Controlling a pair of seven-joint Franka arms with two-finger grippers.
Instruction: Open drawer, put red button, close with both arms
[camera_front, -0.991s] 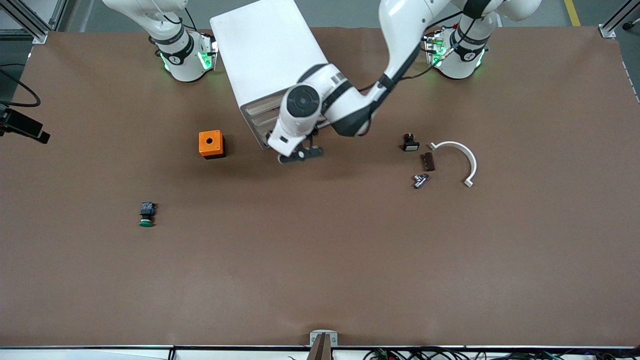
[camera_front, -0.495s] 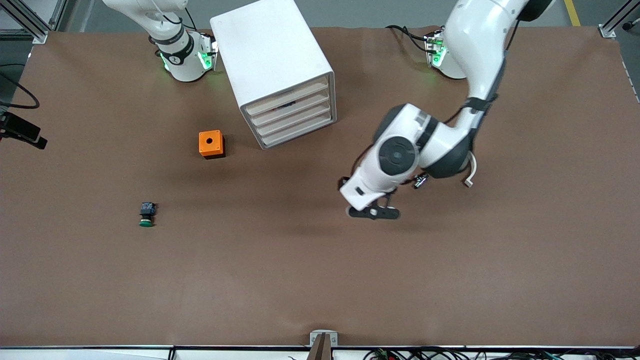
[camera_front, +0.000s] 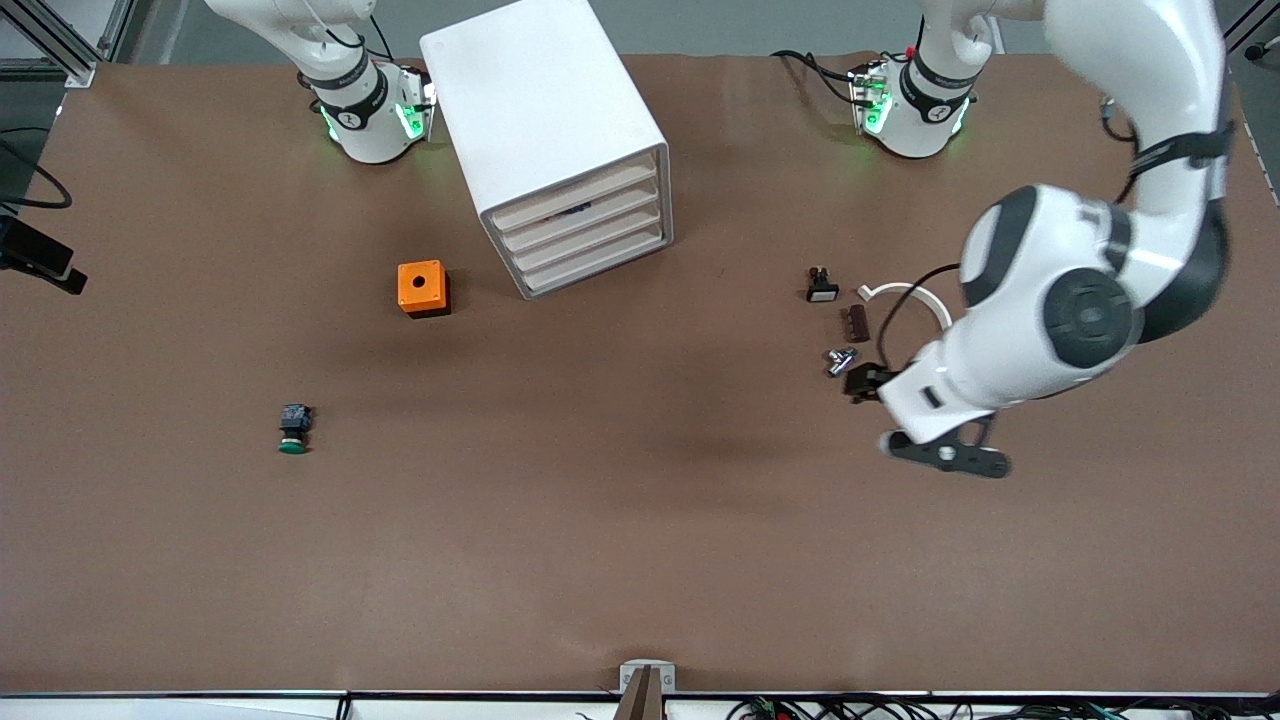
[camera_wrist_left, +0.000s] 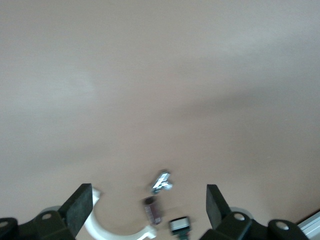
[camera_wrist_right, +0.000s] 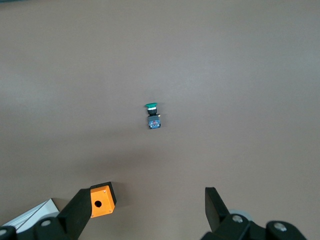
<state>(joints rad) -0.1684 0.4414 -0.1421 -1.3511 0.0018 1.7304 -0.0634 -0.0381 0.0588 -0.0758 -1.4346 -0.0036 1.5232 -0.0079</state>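
The white cabinet (camera_front: 540, 100) stands between the two arm bases. Its uppermost drawer (camera_front: 578, 193) and the three lower ones look pushed in. No red button shows in any view. My left gripper (camera_front: 945, 455) is open and empty, up over the table beside a cluster of small parts; in the left wrist view (camera_wrist_left: 149, 200) its fingers frame those parts. My right gripper (camera_wrist_right: 148, 207) is open and empty, high over the table above the orange box (camera_wrist_right: 102, 200). It shows at the left edge of the front view.
The orange box with a hole (camera_front: 422, 287) sits by the cabinet. A green-capped button (camera_front: 292, 430) lies nearer the front camera. A black-and-white switch (camera_front: 822, 287), a brown strip (camera_front: 856, 323), a metal fitting (camera_front: 840, 361) and a white curved clip (camera_front: 925, 305) lie toward the left arm's end.
My left arm swung from the cabinet's drawer fronts toward its own end of the table, passing over the small parts. The drawer fronts came into view. The right arm has not moved.
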